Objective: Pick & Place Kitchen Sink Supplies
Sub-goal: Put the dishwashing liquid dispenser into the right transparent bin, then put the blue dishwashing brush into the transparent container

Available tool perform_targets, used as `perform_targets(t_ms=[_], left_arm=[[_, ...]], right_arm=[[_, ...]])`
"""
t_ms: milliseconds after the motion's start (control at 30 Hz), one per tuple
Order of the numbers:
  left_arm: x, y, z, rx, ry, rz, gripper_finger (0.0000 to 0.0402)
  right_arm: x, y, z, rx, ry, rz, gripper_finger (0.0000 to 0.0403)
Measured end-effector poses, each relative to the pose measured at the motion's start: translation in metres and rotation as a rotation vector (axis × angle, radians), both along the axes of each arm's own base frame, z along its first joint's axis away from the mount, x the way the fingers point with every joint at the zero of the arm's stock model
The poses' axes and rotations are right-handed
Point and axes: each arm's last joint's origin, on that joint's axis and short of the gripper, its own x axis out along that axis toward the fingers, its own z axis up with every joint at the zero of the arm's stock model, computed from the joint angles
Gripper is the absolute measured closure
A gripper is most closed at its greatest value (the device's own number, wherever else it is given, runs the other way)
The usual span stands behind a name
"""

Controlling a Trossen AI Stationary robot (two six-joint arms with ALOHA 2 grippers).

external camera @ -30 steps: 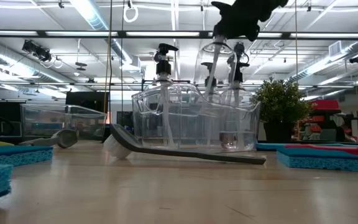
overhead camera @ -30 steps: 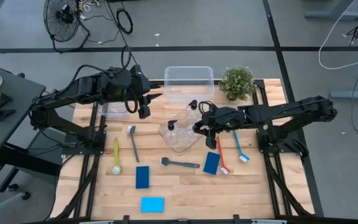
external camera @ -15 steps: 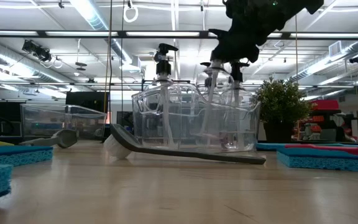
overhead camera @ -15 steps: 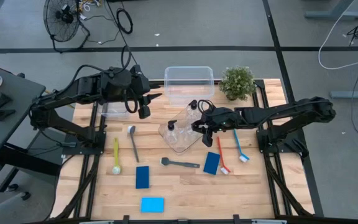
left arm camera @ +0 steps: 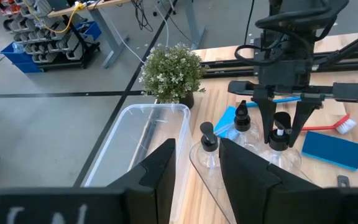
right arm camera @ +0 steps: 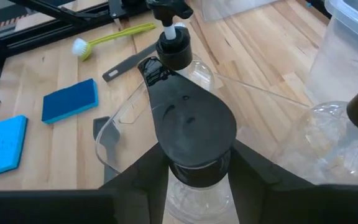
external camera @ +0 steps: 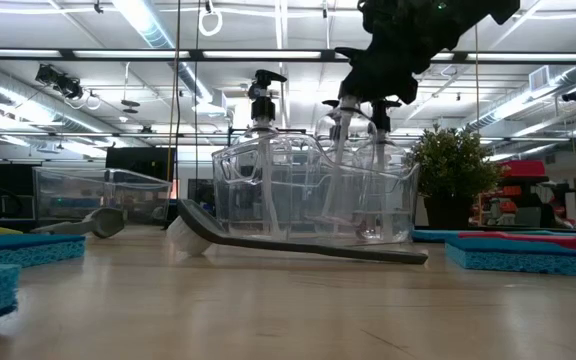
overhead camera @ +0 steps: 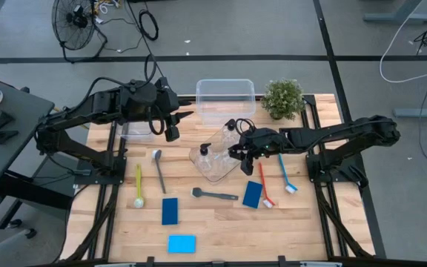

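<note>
Wooden tabletop, three pump bottles binned, brushes and sponges still loose.
From above we see our right gripper (overhead camera: 242,152) over the clear tray (overhead camera: 215,172); level across, it grips a bottle's (external camera: 353,170) neck; right wrist view shows fingers (right arm camera: 135,169) clasping that pump top; left gripper (overhead camera: 178,121) waits open.

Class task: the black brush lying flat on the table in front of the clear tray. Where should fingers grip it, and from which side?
Grip the black brush mid-handle, coming straight down from above, fingers across its width. It lies flat on the table with bare wood either side, and the slim handle suits a narrow pinch.
</note>
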Motion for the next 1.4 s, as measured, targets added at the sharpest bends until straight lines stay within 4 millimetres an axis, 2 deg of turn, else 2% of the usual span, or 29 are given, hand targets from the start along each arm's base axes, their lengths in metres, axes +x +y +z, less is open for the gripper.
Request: perform_targets(t_ms=[467,800,1000,1233,1400], left_arm=[[0.000,0.000,0.000,0.000,0.000,0.000,0.0273],[0.000,0.000,0.000,0.001,0.000,0.000,0.0273],[0.000,0.000,0.000,0.000,0.000,-0.001,0.0273],[-0.001,-0.001,-0.001,0.013,0.023,-0.009,0.0273],[-0.002,-0.003,-0.004,0.010,0.055,-0.018,0.0273]], right_arm=[[0.000,-0.001,0.000,0.033,-0.002,-0.031,0.0230],[0.000,-0.007,0.000,0.038,-0.004,-0.053,0.0188],[-0.004,-0.004,0.007,0.044,-0.028,0.032,0.0161],[-0.018,0.005,0.025,0.067,-0.088,0.158,0.0156],[-0.042,0.018,0.040,0.014,-0.094,0.267,0.0156]])
